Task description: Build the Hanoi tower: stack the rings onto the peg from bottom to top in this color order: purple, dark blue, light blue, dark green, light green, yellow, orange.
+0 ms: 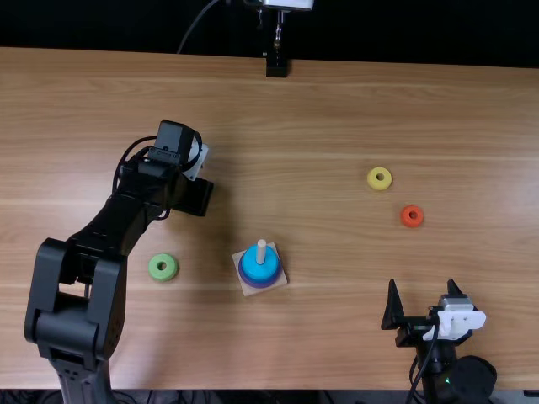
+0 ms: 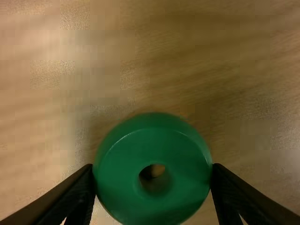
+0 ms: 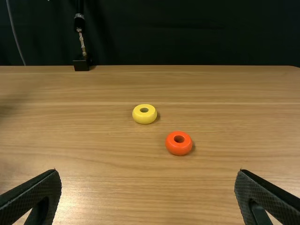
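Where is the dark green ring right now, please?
The dark green ring is held between the two fingers of the left gripper, as the left wrist view shows, over the table's left side, beyond the light green ring.

On the upright pale peg [image 1: 262, 249] and square base [image 1: 250, 289], I saw the light blue ring [image 1: 253, 268] above a wider blue-purple layer [image 1: 262, 284]. My left gripper [image 1: 194, 197] held the dark green ring [image 2: 131, 187]. The light green [image 1: 155, 268], yellow [image 1: 372, 178] and orange [image 1: 405, 216] rings lay flat on the worktop [image 1: 320, 126], apart.
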Available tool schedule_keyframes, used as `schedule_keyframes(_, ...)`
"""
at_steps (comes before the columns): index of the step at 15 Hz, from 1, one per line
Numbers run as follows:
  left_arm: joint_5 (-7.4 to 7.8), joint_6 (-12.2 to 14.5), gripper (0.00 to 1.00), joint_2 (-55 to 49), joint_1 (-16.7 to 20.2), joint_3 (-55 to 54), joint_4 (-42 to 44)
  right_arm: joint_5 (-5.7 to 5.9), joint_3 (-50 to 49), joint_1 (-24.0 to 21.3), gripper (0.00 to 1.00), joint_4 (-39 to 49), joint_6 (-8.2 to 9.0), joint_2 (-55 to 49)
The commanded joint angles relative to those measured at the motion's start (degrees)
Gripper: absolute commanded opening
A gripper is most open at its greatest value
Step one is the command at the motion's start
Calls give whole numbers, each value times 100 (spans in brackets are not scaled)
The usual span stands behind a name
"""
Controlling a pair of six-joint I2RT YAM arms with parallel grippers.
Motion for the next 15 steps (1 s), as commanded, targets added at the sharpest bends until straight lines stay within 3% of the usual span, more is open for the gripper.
schedule_keyframes(1, -28, -7, 0, -323, -28, 350, -381, -51, -335, -56, 100, -483, -13, -73)
schedule_keyframes(5, -165, -18, 0, -912, -28, 965, -2301, -51, -335, -56, 100, -483, -13, -73)
schedule_keyframes(8, -134, -39, 0, -1422, -72, 1159, -2881, -51, -335, -56, 100, -483, -13, -73)
schedule_keyframes(11, -81, -113, 0, -1844, -582, 1273, -3060, -51, -335, -56, 100, -483, -13, -73)
schedule_keyframes(14, -92, -725, 0, -2063, -986, 1423, -3218, -51, -335, -56, 100, -483, -13, -73)
schedule_keyframes(15, -81, -788, 0, -2107, -1092, 1502, -3218, -51, -335, -56, 100, -483, -13, -73)
